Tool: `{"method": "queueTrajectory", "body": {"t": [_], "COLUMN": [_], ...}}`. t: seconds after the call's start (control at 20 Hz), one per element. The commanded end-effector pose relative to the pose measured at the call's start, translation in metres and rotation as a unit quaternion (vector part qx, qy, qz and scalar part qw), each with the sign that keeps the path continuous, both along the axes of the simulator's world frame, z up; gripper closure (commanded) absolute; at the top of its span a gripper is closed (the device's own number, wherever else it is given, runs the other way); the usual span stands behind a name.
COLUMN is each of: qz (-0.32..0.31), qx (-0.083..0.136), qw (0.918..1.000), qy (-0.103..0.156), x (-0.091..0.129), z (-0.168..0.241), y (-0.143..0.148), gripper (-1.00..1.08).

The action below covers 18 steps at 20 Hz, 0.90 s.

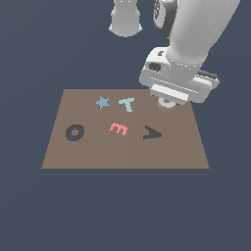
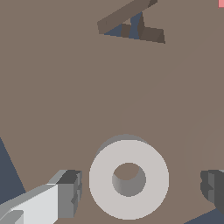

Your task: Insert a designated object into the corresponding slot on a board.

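Item 1. Gripper (image 2: 142,188) of the grey-white robot arm: in the wrist view its two dark-tipped fingers (image 2: 70,192) stand wide apart, one on each side of the ring, touching neither flank. Nothing is held.

Item 2. Pale whitish-grey round ring piece (image 2: 129,178), lying flat on the board between the fingers. In the exterior view it shows only as a small pale disc (image 1: 166,103) under the hand, in the upper right of the frame, near the board's far right corner.

Item 3. Flat brown rectangular board (image 1: 122,154), centre of the exterior frame, on a dark blue-grey ground.

Item 4. Dark A-shaped recess (image 1: 152,132), right of centre; nearest recess to the ring.

Item 5. Pink E piece (image 1: 119,128), centre.

Item 6. Teal T piece (image 1: 127,104) and blue star piece (image 1: 102,102), far row.

Item 7. Dark navy O-shaped ring recess with brown centre (image 1: 75,132), left of centre, well apart from the ring, with E and A lying between.

Risk note, by judgement: the ring appears to sit nearer one finger, so an uneven close could push it sideways or pinch it off-centre. A skewed grasp would likely tilt the ring and jam it on the recess's centre post. A low carry across the board may strike the pink E.
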State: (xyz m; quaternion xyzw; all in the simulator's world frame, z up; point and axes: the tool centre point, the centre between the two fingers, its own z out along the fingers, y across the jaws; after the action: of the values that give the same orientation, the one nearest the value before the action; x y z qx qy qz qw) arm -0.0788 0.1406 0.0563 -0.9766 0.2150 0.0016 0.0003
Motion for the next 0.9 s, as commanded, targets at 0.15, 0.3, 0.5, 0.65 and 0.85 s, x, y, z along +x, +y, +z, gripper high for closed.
{"method": "queueTrajectory", "body": {"t": [0.15,0.3,0.5,0.65,0.85], "qz": [-0.015,-0.017,-0.016,-0.017,-0.017], "qx": [-0.001,-0.001,-0.001,-0.001,-0.001], "qw": [0.9999,0.9999,0.9999,0.9999,0.9999], "qy": [-0.001,-0.002,-0.001,-0.001,-0.001], "x": [-0.001,-0.001,-0.001,-0.001,-0.001], "z": [-0.006,-0.006,-0.009,-0.018,-0.026], "y": [0.007,0.009,0.008,0.008,0.008], "gripper": [-0.92,-0.92,-0.92,-0.92,-0.92]}}
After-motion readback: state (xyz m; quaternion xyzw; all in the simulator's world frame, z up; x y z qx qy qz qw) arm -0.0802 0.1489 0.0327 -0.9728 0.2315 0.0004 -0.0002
